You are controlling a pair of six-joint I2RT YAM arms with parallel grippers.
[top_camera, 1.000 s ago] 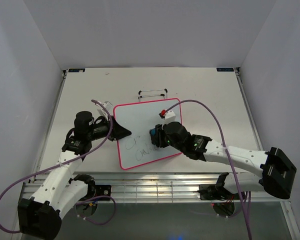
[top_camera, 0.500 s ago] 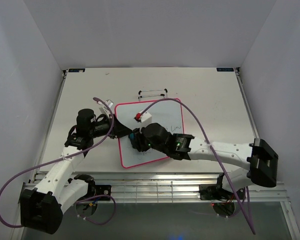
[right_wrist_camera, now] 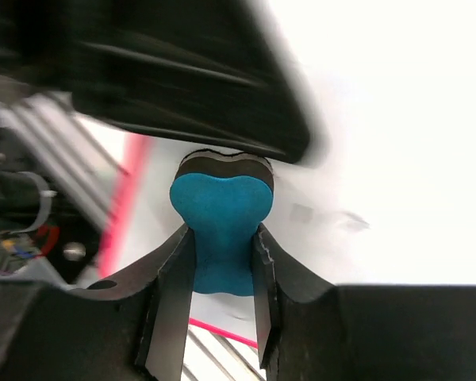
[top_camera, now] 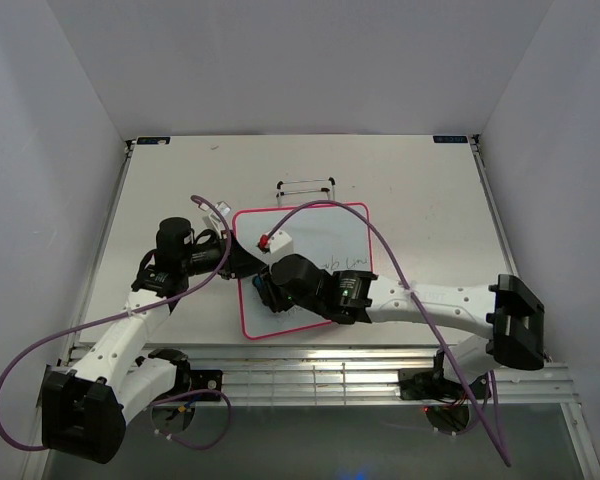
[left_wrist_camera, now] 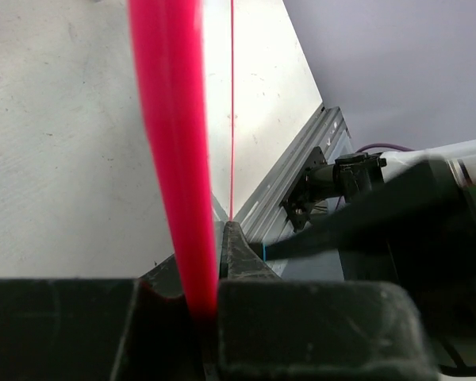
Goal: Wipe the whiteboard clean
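- The small rounded-corner whiteboard with the thin pink-red frame sat around the middle of the pale desk, a bit toward the near edge and slightly skewed in the top view.
- The left claw was on the board's left edge. In the left wrist view its fingers were pinched onto the pink frame, with the frame running straight up out of the claw.
- The board didn't lie flat on the desk but had that edge lifted well up.
- The right claw was over the lower-left part of the board, just beside the left claw.
- In the right wrist view it was squeezing a small blue bone-shaped eraser between both fingers. The eraser's dark pad end was pointed at the glossy white face.
- The far end of the eraser was tucked under a big blurry black shape, so I couldn't see exactly how the pad met the board.
- Some thin dark handwritten scribbles were on the face to the right of the right claw, near the middle-right of the board.
- A thin black wire stand stood on the desk just past the board's far edge, close to it. I couldn't tell if it was touching.
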